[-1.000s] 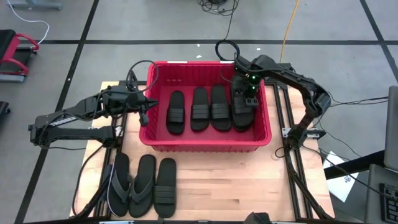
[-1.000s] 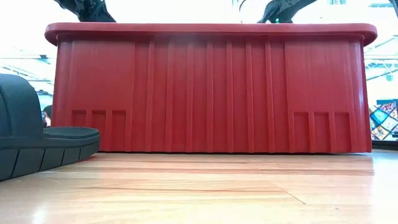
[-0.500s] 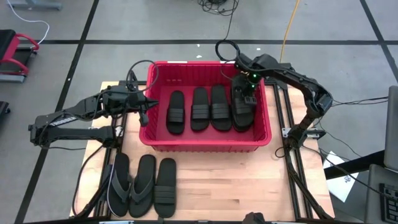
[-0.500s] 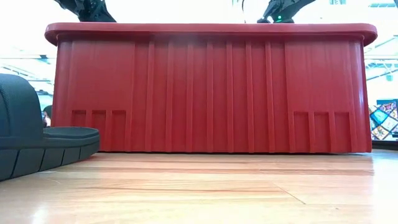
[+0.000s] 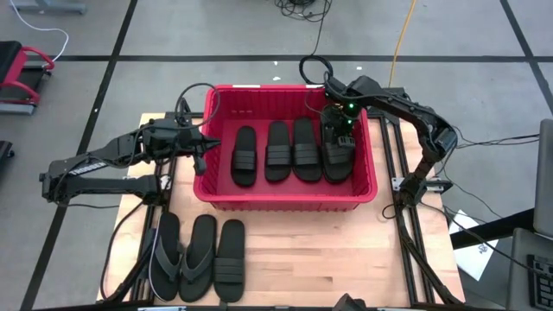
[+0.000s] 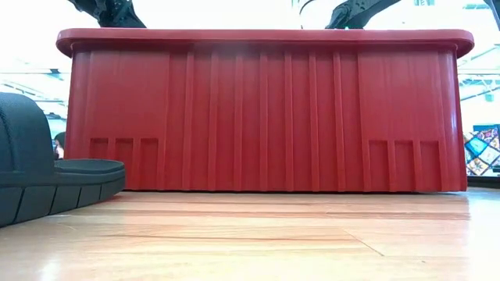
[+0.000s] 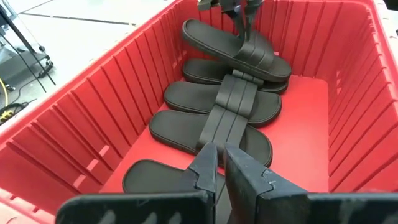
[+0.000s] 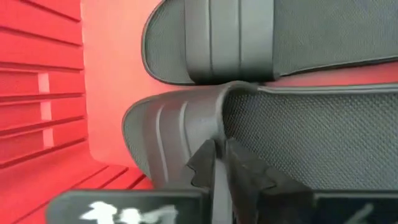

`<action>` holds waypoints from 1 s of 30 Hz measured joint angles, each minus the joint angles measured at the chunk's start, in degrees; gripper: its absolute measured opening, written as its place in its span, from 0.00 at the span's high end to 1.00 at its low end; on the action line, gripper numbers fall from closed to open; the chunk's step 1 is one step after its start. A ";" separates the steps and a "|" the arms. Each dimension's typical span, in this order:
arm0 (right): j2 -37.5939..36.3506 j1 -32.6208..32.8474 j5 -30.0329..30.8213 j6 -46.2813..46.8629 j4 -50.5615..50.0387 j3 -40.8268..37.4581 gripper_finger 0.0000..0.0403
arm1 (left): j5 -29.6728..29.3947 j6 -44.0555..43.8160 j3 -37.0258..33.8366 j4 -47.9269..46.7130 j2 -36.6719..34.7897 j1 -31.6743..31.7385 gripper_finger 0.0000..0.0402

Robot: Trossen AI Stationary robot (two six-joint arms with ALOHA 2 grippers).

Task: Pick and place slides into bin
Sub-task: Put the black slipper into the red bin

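The red bin point(image 5: 285, 200) stands mid-table with several black slides lying inside. My right gripper point(image 5: 342, 131) reaches down into the bin's right end and is shut on the topmost slide point(image 7: 236, 46), which lies tilted on another slide. My left gripper point(image 5: 204, 149) hovers shut over the bin's left rim and holds nothing. Two thong flip-flops point(image 5: 167, 255) point(image 5: 199, 257) and one banded slide point(image 5: 229, 259) lie flat on the table near the front left. My right gripper pinches the edge of the ribbed band point(image 8: 219, 118) of the topmost slide, one finger outside the band and one under it. The fingers come steeply from above. The slide is not lifted: it rests tilted on the slide beneath it.
The bin's tall ribbed wall point(image 6: 266, 109) fills the low view, with a slide point(image 6: 47, 172) close at the left. Bare wooden tabletop point(image 5: 328, 250) lies in front of the bin toward the right. Cables run past the table's far edge.
My right gripper has tipped a little over the rightmost slide in the bin, staying in the same place. The slides in the bin and on the table lie as before.
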 joint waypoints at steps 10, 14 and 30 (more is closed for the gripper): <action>-1.46 0.04 4.58 2.93 1.32 0.00 0.94 | 0.00 -0.35 0.00 0.02 0.00 0.00 0.94; -3.00 0.06 4.57 3.79 0.44 1.40 0.89 | 0.00 0.23 0.00 0.04 0.00 0.00 0.94; -20.92 11.98 -13.44 31.67 40.56 8.89 0.98 | 3.94 2.72 10.71 -7.27 -3.57 0.58 0.94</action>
